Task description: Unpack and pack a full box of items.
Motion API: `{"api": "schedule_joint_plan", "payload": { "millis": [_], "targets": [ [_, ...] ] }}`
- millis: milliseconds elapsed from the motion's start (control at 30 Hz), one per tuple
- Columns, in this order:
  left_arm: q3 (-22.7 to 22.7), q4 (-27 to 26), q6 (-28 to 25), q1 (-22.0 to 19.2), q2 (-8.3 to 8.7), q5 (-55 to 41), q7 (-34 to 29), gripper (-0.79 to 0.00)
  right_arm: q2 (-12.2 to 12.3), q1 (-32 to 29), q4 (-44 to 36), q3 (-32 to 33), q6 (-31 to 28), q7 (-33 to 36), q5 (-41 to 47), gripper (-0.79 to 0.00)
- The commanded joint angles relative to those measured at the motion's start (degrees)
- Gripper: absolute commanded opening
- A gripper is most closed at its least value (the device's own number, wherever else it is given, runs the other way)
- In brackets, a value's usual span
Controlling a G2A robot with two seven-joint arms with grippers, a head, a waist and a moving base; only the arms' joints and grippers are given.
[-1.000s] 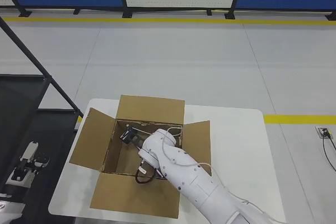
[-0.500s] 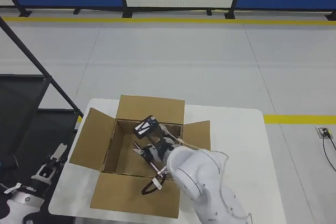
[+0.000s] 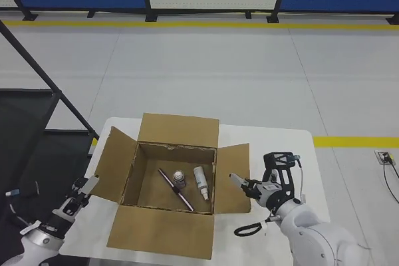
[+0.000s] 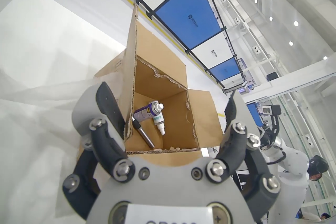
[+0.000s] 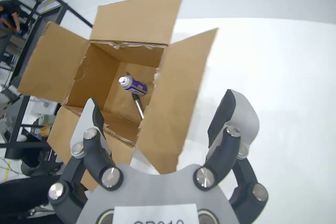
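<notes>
The open cardboard box (image 3: 179,130) stands in the middle of the white table (image 3: 279,143), all flaps folded out. On its floor lie a purple spray can (image 3: 179,177), a white bottle (image 3: 200,181) and a dark rod (image 3: 175,189). My right gripper (image 3: 259,171) hovers beside the right flap, open and holding nothing. Its wrist view looks into the box (image 5: 131,33) at the can (image 5: 132,86) and rod (image 5: 139,107). My left gripper (image 3: 86,187) sits open just outside the left flap. From there the can (image 4: 145,112), bottle (image 4: 159,124) and rod (image 4: 144,134) show.
A black metal frame (image 3: 26,126) stands off the table's left side, close to the left arm. Bare tabletop stretches to the right of the box and behind my right gripper (image 5: 161,107). The left flap's edge runs close to one finger (image 4: 110,104) of my left gripper.
The right arm has drawn out of the box and swung to its right side, uncovering the items inside. The left arm has come up toward the left flap.
</notes>
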Motion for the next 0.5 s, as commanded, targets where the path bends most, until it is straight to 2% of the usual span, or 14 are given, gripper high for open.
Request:
{"api": "schedule_joint_plan", "payload": {
  "millis": [0,100,200,467],
  "targets": [
    [0.63,-0.21,0.39,-0.25,0.02,0.33,-0.25,0.000,0.00,0.03,-0.03,-0.27,-0.17,-0.06,-0.03,0.000],
    [1.42,-0.90,0.74,-0.53,0.09,0.86,-1.13,0.000,0.01,-0.07,0.11,-0.29,-0.19,-0.37,0.06,0.000],
    [2.42,-1.67,0.62,-0.60,0.13,1.98,-1.58,0.000,0.22,-0.24,2.42,0.49,-0.75,-1.60,3.94,0.000],
    [5.28,-3.50,0.23,-0.11,0.13,4.29,-1.88,0.000,1.20,4.72,9.38,4.61,-1.10,5.60,13.62,0.000]
  ]
}}
